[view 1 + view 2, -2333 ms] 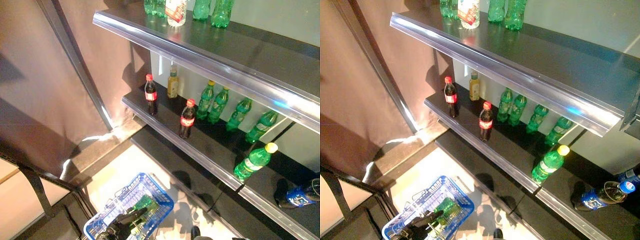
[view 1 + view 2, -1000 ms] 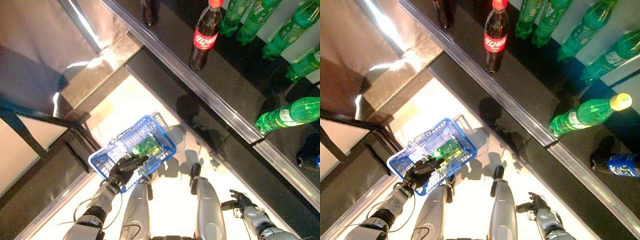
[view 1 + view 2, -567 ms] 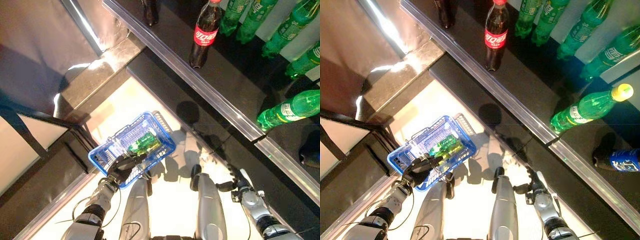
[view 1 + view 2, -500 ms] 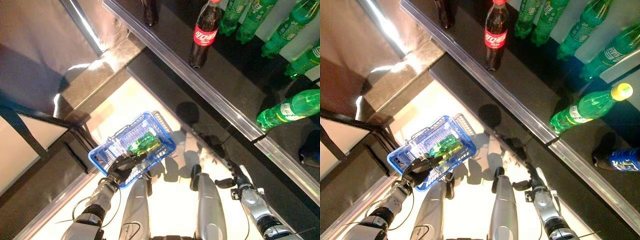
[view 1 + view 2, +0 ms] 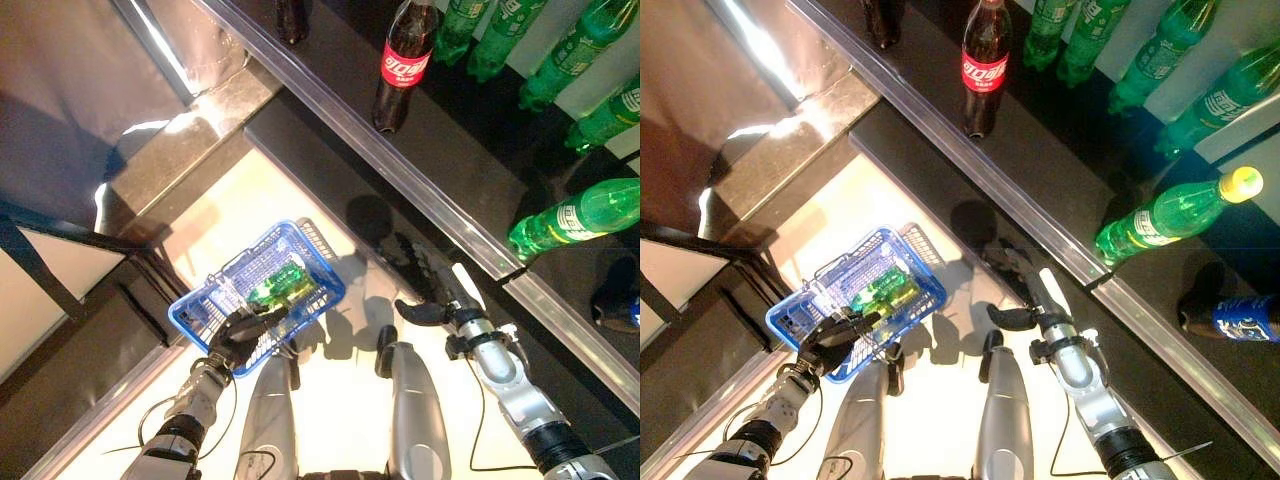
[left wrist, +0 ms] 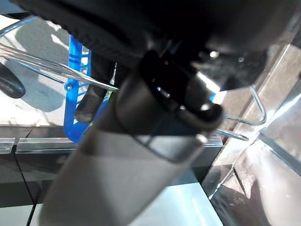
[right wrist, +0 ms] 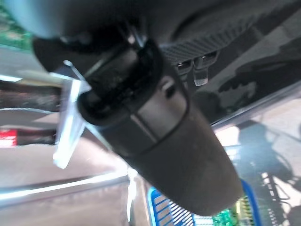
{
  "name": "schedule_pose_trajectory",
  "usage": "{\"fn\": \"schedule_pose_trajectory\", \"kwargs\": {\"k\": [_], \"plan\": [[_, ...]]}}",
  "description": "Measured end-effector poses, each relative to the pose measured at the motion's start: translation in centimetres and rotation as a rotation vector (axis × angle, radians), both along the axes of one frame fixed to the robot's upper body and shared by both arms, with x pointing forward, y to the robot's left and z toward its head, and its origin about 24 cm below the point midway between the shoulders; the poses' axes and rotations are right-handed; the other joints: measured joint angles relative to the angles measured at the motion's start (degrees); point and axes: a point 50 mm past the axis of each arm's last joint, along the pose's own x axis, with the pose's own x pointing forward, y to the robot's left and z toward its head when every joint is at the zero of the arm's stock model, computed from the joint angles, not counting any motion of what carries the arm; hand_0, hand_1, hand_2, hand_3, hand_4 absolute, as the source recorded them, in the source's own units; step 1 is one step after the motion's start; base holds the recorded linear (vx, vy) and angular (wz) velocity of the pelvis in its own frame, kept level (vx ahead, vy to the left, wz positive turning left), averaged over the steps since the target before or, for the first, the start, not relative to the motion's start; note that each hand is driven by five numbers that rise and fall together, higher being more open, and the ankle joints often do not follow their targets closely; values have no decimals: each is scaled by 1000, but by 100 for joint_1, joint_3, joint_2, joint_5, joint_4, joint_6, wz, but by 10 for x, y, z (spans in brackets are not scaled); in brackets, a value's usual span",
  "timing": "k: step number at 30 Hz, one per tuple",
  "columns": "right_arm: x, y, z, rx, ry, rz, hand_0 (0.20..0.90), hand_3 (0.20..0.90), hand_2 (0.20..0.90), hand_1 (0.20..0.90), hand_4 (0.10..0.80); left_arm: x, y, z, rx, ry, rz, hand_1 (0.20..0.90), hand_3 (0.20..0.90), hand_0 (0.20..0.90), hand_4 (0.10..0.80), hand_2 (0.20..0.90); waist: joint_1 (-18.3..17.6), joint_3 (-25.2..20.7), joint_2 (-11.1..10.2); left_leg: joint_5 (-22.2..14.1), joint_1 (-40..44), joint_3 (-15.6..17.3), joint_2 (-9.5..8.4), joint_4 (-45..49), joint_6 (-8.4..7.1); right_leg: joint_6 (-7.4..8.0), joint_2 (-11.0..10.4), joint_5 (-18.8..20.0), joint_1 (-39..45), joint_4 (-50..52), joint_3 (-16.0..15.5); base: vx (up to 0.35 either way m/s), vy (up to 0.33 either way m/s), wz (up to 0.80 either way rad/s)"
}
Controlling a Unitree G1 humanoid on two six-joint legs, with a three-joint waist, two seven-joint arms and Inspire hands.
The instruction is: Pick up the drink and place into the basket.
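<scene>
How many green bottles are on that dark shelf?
5: four green plastic bottles in a row along the dark shelf's back, one yellow-capped nearer its front. Others may be out of frame.

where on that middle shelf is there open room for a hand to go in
Bare shelf lies between the cola bottle and the yellow-capped green bottle. Behind, the row of green bottles is crowded. The right hand hangs below the shelf edge.
</scene>
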Motion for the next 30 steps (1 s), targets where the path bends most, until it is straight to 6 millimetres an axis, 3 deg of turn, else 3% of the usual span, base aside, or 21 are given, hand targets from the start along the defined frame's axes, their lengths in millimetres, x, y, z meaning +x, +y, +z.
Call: {"fn": "schedule_pose_trajectory", "kwargs": {"k": [13, 30], "plan": [[2, 26, 59, 10, -231, 180, 900, 900, 900, 900, 800, -8, 1, -7, 11, 28, 0, 300, 200, 300, 100, 300, 11, 23, -32, 35, 243, 2, -63, -145, -10, 28, -57, -22, 207, -54, -9, 22, 0, 1], [24, 17, 100, 316, -365, 61, 900, 900, 900, 900, 800, -9, -4, -9, -10, 47, -21, 300, 200, 300, 100, 300, 50, 97, 33, 37, 413, -2, -72, -169, -10, 29, -68, -27, 379, -66, -23, 15, 0, 0]]}}
